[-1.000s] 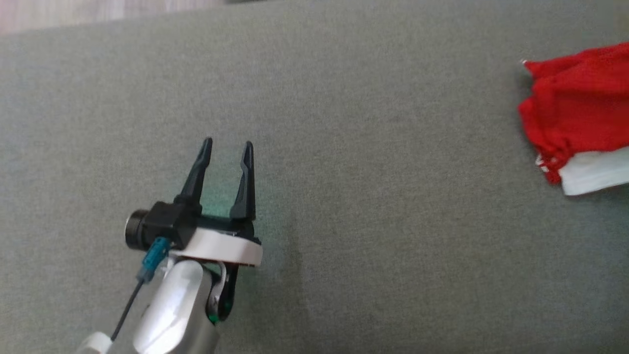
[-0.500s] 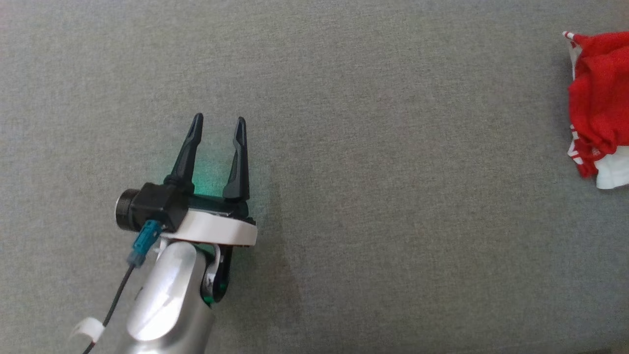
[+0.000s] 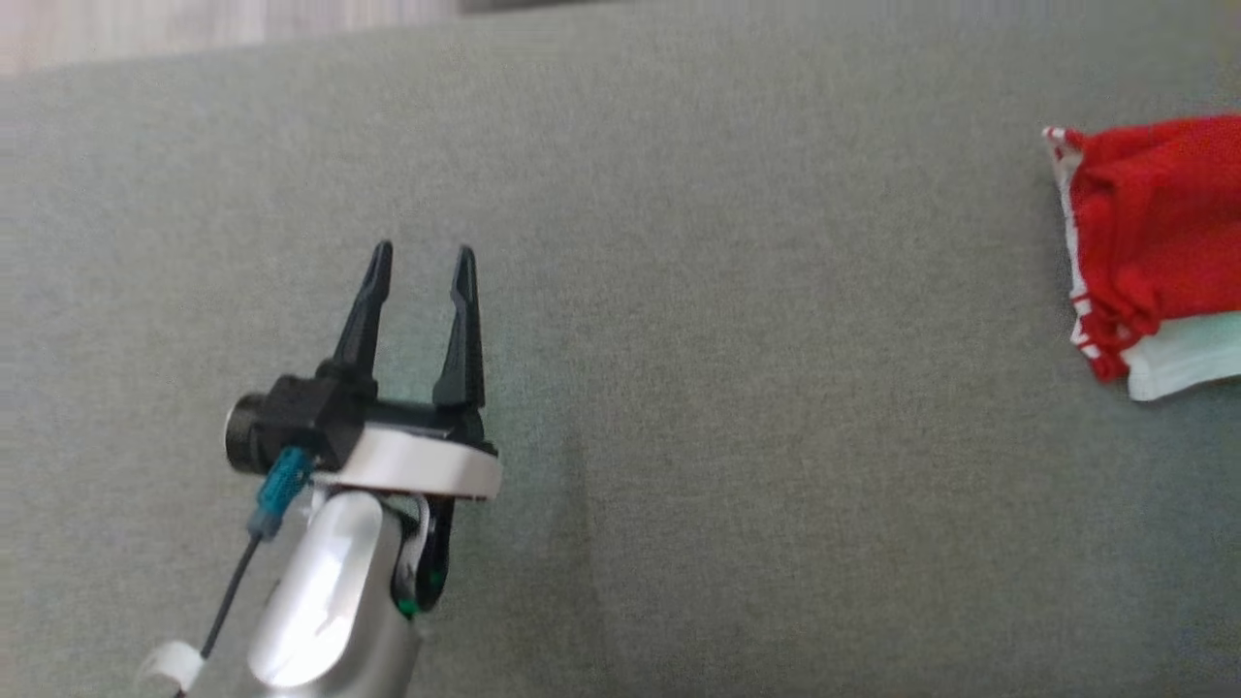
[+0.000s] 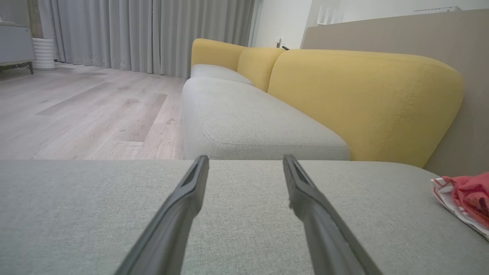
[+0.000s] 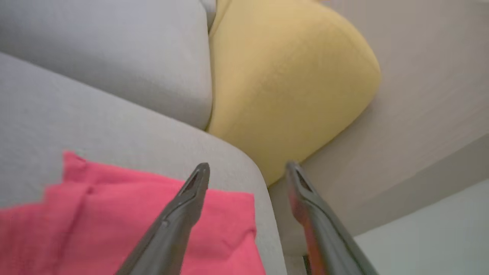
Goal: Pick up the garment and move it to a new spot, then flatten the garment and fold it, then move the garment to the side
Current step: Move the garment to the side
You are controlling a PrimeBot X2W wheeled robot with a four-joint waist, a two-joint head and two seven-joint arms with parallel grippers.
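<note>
Spot garment (image 3: 1154, 223) on seat (image 3: 727, 339), at seat's far R end: red w/ white trim, bunched, folds uneven, pale layer poking out along near edge. Rests on seat fabric, partly cut off by frame edge in head view.

See L gripper (image 3: 422, 257) over seat's left-centre, well apart from garment. Fingers spread, nothing between. Note silver forearm (image 3: 330, 601), black cam block (image 3: 296, 427) and teal plug (image 3: 276, 490) behind fingers. From L wrist view: same spread fingers low above seat, garment at seat's R end.

See R gripper (image 5: 248, 166) above seat's R corner, right over garment. Fingers apart, gripping nothing. Note one finger crossing in front of red cloth, other in front of beige wall panel (image 5: 420, 95) past seat's corner. Can't tell whether finger touches cloth, view too blurry.

Beyond seat: yellow backrest (image 4: 363, 99), 2nd grey cushion (image 4: 248, 118), wood floor (image 4: 76, 110), grey curtains (image 4: 145, 34) at far side.
</note>
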